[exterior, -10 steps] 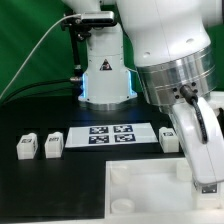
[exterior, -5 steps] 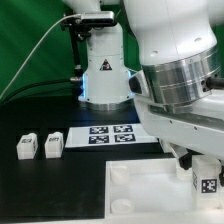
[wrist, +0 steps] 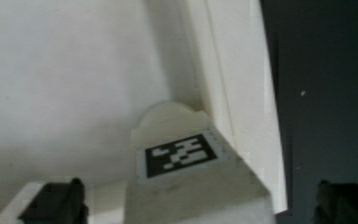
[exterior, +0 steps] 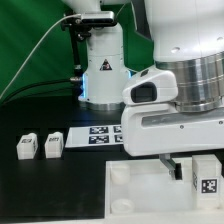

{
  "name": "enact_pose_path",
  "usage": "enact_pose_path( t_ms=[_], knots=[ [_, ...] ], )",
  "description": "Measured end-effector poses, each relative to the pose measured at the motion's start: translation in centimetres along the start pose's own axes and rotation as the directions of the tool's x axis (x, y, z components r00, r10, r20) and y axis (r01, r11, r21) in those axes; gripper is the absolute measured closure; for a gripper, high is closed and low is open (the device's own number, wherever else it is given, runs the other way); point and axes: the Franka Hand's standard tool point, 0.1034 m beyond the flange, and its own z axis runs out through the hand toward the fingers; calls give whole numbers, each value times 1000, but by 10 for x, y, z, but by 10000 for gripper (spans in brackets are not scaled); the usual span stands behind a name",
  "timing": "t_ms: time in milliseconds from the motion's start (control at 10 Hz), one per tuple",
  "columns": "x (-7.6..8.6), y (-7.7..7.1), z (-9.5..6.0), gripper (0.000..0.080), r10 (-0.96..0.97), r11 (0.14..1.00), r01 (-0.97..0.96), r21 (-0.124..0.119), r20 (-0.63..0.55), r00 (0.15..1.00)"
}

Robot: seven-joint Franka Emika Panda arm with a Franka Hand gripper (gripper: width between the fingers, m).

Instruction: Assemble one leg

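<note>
Your arm is over the panel (exterior: 130,185); the gripper (wrist: 190,205), fingers spread, frames 1 blocky, tagged white leg (wrist: 190,150).

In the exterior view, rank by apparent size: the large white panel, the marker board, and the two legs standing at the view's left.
1. Large white panel.
2. Marker board, partly hidden by the arm.
3. The left leg and its neighbour leg look alike; no ranking between them.

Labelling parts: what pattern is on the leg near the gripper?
A black-and-white square marker tag on the small white plastic leg, clearest in the wrist view.
</note>
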Motion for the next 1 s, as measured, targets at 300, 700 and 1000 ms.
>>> enact_pose_path(
  t_ms=[300,700,1000],
  knots=[
    [-1,-1,0,423,199,980,-199,8,5,980],
    [1,-2,0,501,678,735,-678,18,13,735],
    [4,-3,1,504,930,364,-930,44,43,366]
  ],
)
